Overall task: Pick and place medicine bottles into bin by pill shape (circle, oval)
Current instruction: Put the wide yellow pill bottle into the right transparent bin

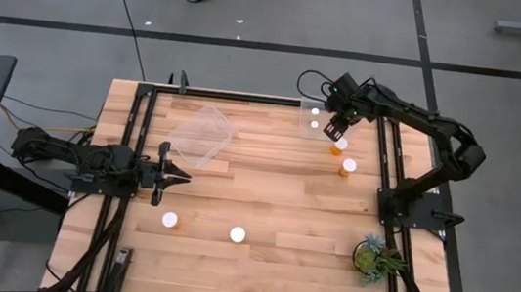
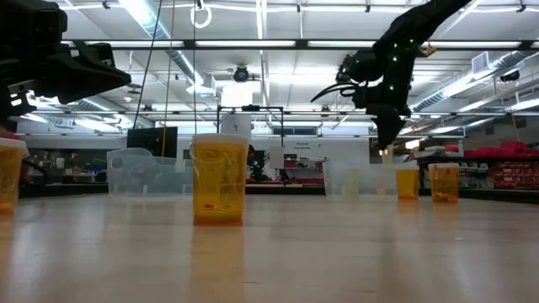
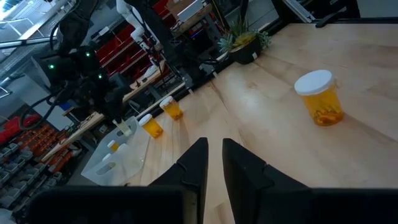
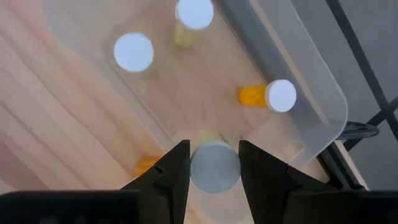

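Small orange medicine bottles with white caps stand about the wooden table: two near the front (image 1: 169, 219) (image 1: 238, 233) and two at the right (image 1: 339, 147) (image 1: 348, 166). A clear bin (image 1: 307, 132) at the far right holds three bottles, two upright (image 4: 133, 51) (image 4: 194, 14) and one on its side (image 4: 267, 95). My right gripper (image 1: 336, 130) hangs over that bin's edge, shut on another bottle (image 4: 214, 167). My left gripper (image 1: 178, 178) waits slightly open and level at the table's left, holding nothing. A second clear bin (image 1: 201, 134) sits at the far left. My right gripper pinches the bottle's round white cap (image 4: 214, 180) between its two fingers, one on each side of it. The fingers come from above, pointing steeply down. The bottle hangs upright below them (image 3: 124, 128), clear of the table and above the bin's wall.
A small green potted plant (image 1: 376, 257) stands at the near right. Black rails (image 1: 386, 180) frame the table's sides. Bare wood lies in the table's middle between the two bins and the front bottles.
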